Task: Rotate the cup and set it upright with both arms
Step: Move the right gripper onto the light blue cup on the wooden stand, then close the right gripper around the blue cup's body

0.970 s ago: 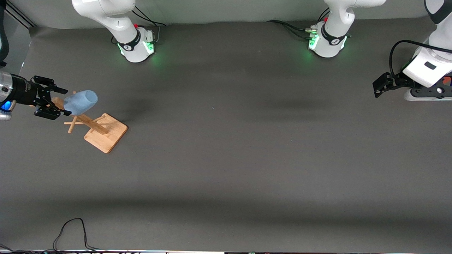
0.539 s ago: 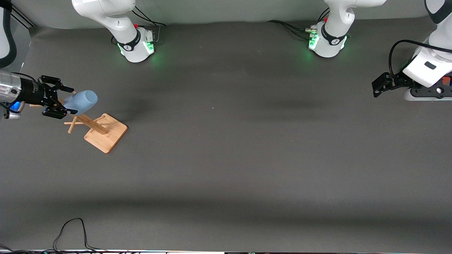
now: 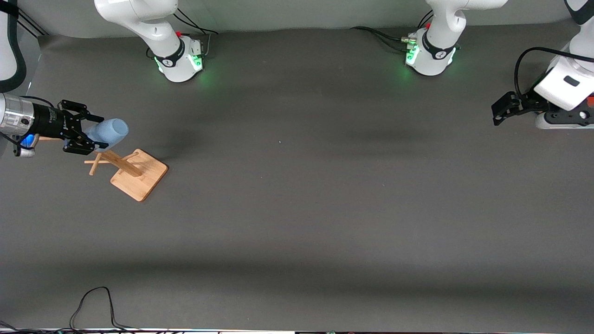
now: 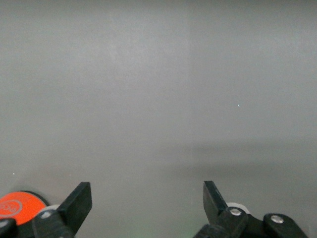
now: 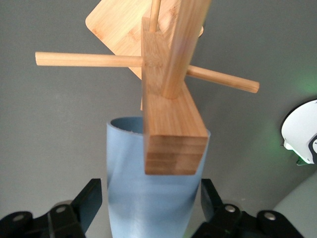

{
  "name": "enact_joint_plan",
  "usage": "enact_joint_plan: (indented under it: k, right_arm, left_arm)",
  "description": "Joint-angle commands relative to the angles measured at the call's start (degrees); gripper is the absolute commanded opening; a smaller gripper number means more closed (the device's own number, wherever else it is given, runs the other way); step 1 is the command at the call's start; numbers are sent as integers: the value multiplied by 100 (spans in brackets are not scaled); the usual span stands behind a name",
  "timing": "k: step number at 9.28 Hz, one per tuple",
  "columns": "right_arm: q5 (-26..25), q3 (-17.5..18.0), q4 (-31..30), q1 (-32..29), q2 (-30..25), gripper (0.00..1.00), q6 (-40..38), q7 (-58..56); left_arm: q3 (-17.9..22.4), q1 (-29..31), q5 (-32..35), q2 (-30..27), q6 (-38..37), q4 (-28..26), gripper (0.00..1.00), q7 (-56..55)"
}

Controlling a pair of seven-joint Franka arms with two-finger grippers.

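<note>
The light-blue cup [image 3: 111,131] hangs tilted on a peg of a wooden rack [image 3: 139,175] at the right arm's end of the table. My right gripper [image 3: 96,133] is open, with one finger on each side of the cup's narrow end. In the right wrist view the cup [image 5: 148,198] sits between the black fingers [image 5: 91,198] with small gaps, and the rack's post [image 5: 171,124] covers part of its rim. My left gripper [image 3: 497,113] is open and empty above the table at the left arm's end. It also shows in the left wrist view [image 4: 146,201].
The rack has thin pegs sticking out sideways [image 5: 89,59]. An orange-red round thing [image 4: 17,206] sits beside my left gripper. A black cable [image 3: 93,301] lies at the table edge nearest the front camera. The dark mat [image 3: 297,208] spans the table.
My right gripper has moved in toward the cup, and its open fingers now straddle the cup's narrow end. My left gripper has barely moved.
</note>
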Motion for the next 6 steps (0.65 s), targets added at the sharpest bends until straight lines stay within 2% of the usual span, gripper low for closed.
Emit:
enact_joint_plan:
  k: [1,4,6]
  right_arm:
    - [63,7,-161,54,-157,58,146,-77]
    - [-95,34,-152,168,-192,55,137,-156]
    - [-104,34,-152,160,-184,54,137,-243]
  left_arm:
    - [10,-131,-63,172,-33,88,100,-41]
    - [-34,-437,-64,436,74,184,100,-93]
    - [-43,-430,-64,629,-49,176,100,-76]
